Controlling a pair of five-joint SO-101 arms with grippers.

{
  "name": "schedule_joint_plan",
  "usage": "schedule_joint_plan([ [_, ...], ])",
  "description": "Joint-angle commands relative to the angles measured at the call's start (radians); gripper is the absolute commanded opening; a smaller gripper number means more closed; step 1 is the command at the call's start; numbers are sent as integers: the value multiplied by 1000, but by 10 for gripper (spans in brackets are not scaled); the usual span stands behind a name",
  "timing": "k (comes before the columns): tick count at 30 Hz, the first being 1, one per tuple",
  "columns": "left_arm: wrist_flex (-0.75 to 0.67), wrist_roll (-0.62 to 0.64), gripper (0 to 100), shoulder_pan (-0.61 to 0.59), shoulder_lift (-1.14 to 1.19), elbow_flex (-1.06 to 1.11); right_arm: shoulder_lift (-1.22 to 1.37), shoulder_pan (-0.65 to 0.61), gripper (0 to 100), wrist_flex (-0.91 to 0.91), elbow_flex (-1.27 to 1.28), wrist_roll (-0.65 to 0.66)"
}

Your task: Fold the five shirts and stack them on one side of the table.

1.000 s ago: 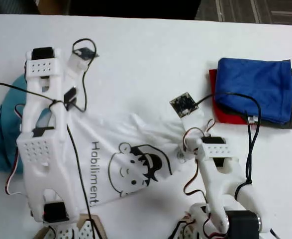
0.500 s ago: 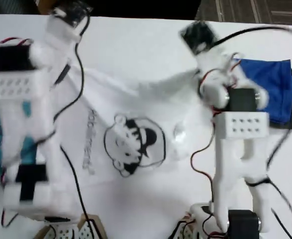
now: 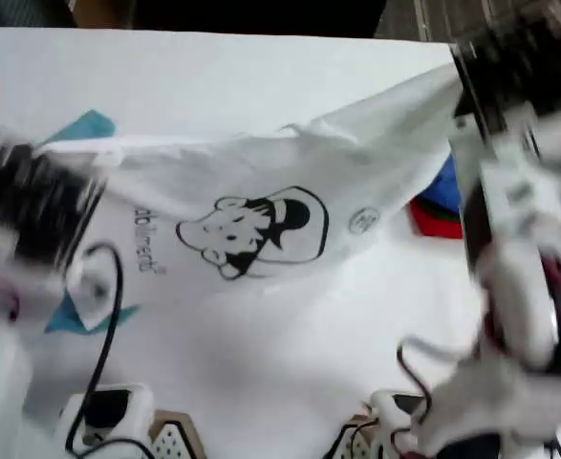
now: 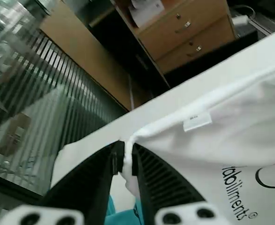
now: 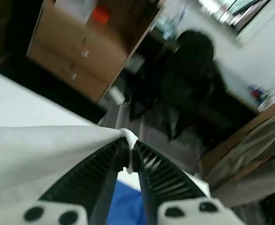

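Pinching, Dan: the left gripper [image 4: 124,157] has its fingers clamped on one corner of the white shirt [image 4: 231,140].
Same on the other side, Sam. The right gripper [image 5: 129,157] has its fingers squeezed tight on the opposite corner.
So the shirt hangs stretched between them above the table [image 3: 261,67], cartoon print facing up.
Behind it, a teal shirt [image 3: 84,127] peeks out by the left arm. Over by the right arm sits the blue shirt [image 3: 442,191], touching a red shirt [image 3: 433,218].
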Motion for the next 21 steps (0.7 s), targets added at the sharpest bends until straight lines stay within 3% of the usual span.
schedule_joint_plan([
  [1,-29,11,25,-14,-57,-5,-94,16,21,8,-95,-38],
  [12,-34,11,25,-15,-160,-2,-378,19,21,10,-160,26],
  [21,-34,11,25,-15,-167,-5,-369,18,21,67,-137,-49],
])
